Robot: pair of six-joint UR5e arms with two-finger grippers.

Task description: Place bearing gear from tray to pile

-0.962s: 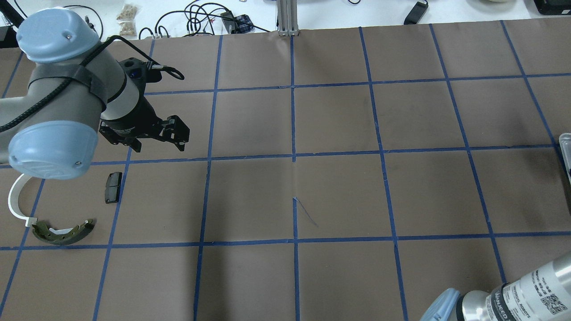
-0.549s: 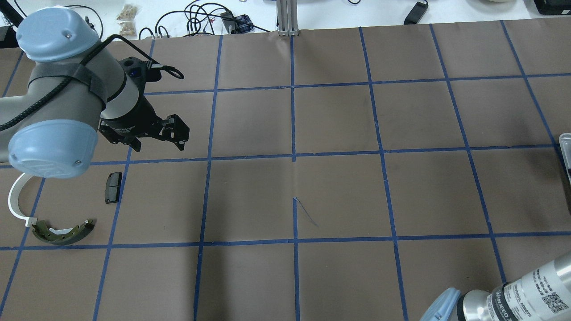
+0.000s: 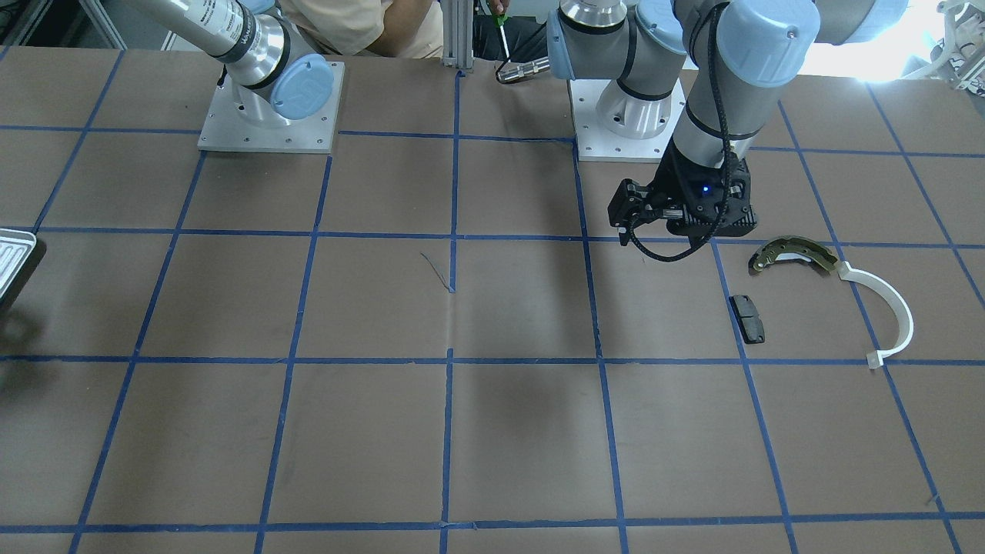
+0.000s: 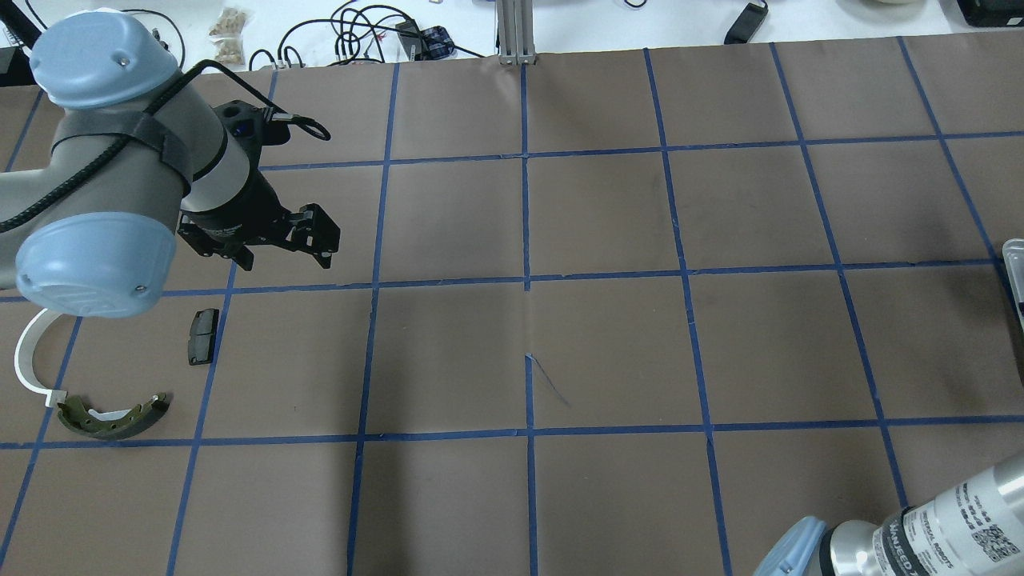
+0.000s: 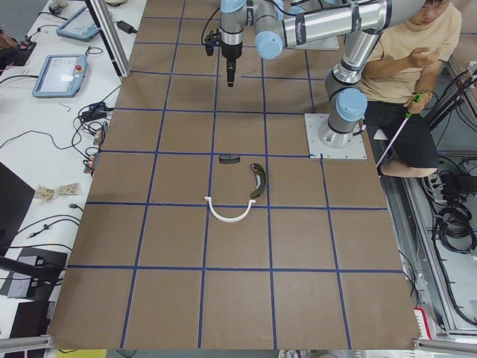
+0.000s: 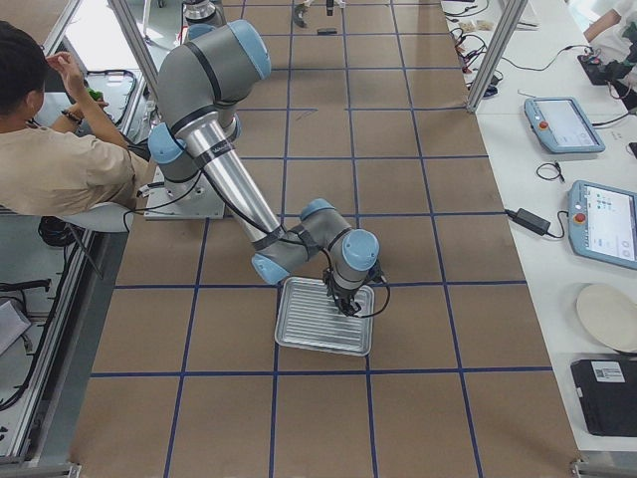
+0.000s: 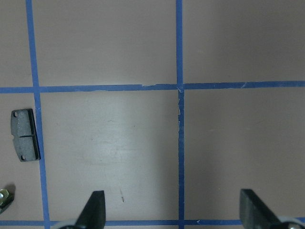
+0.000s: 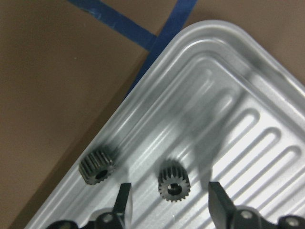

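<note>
The ribbed whitish-grey tray [image 8: 238, 119] lies at the table's right end [image 6: 309, 324]. Two small black bearing gears lie on it. My right gripper [image 8: 170, 202] is open low over the tray, and one gear [image 8: 174, 180] sits between its fingers. The other gear [image 8: 97, 167] lies to the left, near the rim. The pile lies at the left: an olive brake shoe [image 4: 112, 416], a white half-ring [image 4: 28, 360] and a black pad [image 4: 202, 336]. My left gripper [image 4: 276, 244] is open and empty, hovering just beyond the pad [image 7: 23, 134].
The table is brown paper with a blue tape grid [image 4: 528, 280]. An aluminium post [image 4: 516, 32] and cables stand at the far edge. A seated operator [image 6: 60, 149] is behind the robot bases. The tray's corner shows at the overhead view's right edge [image 4: 1014, 264].
</note>
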